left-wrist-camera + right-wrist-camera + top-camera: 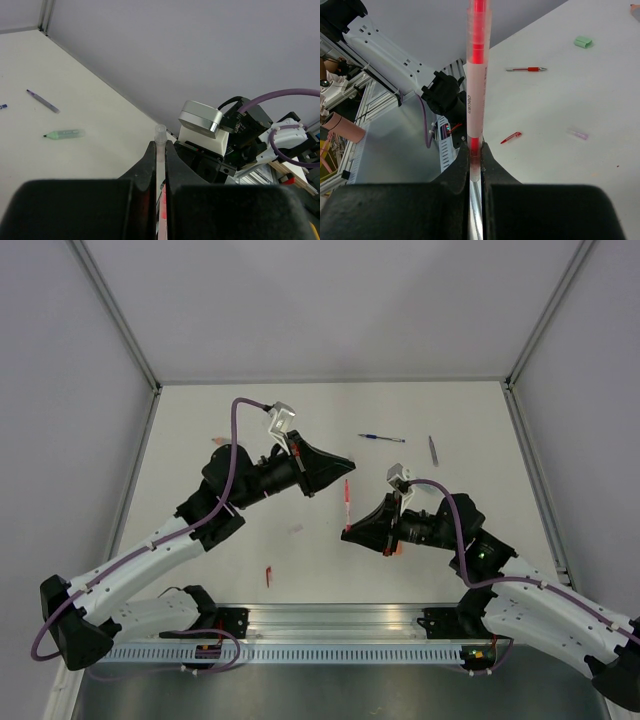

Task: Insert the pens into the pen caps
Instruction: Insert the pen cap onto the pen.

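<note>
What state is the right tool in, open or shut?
Shut. In the right wrist view the right tool clamps the red pen, with no gap showing on either side of the barrel.

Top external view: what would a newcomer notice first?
The red pen at dead centre, between the two arms: only the right gripper is shut on it, and the left gripper is shut on a clear cap. Beyond them, toward the far right, a blue pen and a grey pen lie loose and apart.
</note>
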`<state>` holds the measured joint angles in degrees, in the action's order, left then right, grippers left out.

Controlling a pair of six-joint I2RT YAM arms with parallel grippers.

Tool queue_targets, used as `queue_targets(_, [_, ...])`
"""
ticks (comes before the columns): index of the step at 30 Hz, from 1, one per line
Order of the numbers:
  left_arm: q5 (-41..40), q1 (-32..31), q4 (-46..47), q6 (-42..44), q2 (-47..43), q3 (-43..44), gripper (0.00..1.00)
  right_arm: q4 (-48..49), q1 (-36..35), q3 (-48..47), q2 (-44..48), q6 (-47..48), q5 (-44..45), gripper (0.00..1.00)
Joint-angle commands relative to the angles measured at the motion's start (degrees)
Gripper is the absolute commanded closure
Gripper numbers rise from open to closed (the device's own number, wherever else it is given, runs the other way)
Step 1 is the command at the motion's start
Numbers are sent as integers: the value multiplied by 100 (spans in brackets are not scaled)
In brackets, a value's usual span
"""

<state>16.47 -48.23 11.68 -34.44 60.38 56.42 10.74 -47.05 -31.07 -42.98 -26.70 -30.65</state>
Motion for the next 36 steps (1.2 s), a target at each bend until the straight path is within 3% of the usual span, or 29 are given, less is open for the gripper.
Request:
queue_targets(1, [251,15,133,236,44,255,98,174,-24,-57,88,112,-2,100])
queue_targets(14, [489,15,-96,297,62,369,98,-2,-24,-101,88,147,306,100])
queue_targets(36, [58,24,-483,622,-114,343,98,-116,-24,-119,88,156,429,100])
